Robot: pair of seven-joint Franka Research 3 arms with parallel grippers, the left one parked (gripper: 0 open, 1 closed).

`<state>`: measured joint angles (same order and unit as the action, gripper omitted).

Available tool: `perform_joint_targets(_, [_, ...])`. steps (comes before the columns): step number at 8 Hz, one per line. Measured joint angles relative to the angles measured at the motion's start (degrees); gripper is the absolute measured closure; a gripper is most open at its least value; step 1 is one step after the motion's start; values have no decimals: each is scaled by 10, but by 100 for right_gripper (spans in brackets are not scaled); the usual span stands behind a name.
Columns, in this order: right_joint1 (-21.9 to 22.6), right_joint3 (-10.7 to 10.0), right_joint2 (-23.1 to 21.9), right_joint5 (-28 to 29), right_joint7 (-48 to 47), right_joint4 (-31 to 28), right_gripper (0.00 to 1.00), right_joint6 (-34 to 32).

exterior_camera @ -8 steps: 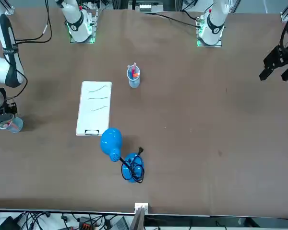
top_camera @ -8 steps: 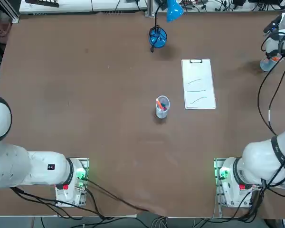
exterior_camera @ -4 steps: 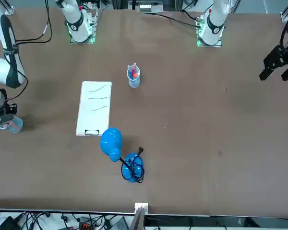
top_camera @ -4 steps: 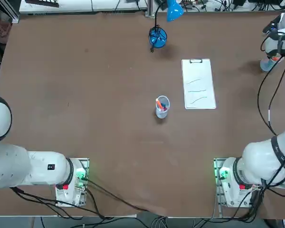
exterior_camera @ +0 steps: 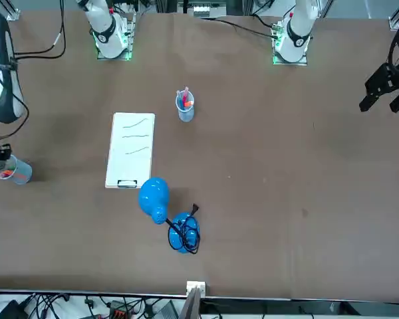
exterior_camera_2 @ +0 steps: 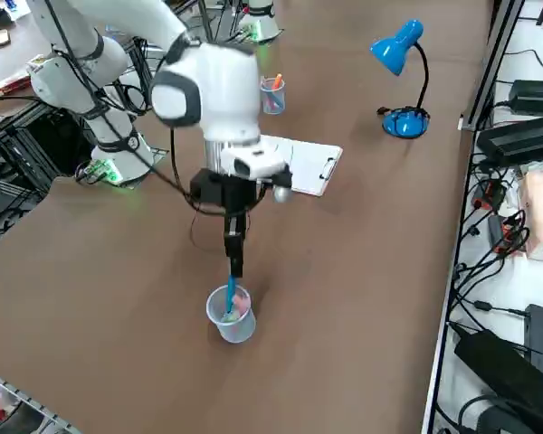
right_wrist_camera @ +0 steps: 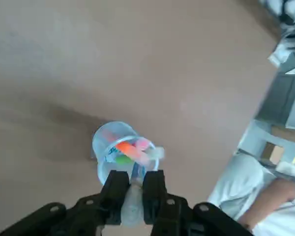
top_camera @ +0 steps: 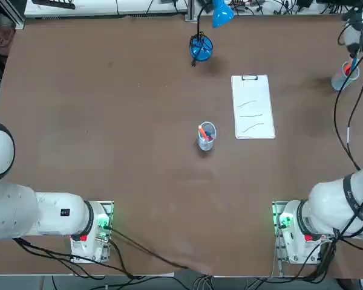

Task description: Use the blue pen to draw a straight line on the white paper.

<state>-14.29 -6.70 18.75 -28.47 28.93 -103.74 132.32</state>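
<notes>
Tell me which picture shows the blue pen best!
The right side view: the blue pen hangs from the right gripper into a cup. The wrist view shows it between the fingers, top view a bit of blue; in the front view I can't pick it out.

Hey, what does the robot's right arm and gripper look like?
The right arm is white, with rounded segments, dark grey bands and black cables strapped along it; its base glows green. The right gripper is black, with two blocky fingers and round metal screws.

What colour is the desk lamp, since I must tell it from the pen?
Bright blue lamp, best in the right side view.
</notes>
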Motion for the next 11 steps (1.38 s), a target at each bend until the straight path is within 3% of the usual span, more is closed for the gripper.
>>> perform_joint_targets(2, [60, 3, -47, 43, -5, 50, 80, -128])
perform_joint_targets(4, [133, 7, -90, 147, -68, 86, 80, -263])
perform_joint_targets(5, [172, 11, -107, 195, -130, 88, 80, -295])
perform_joint_targets(8, [307, 18, -93, 272, -303, 77, 80, -285])
perform_joint_targets(11, [374, 17, -30, 317, -389, 73, 80, -201])
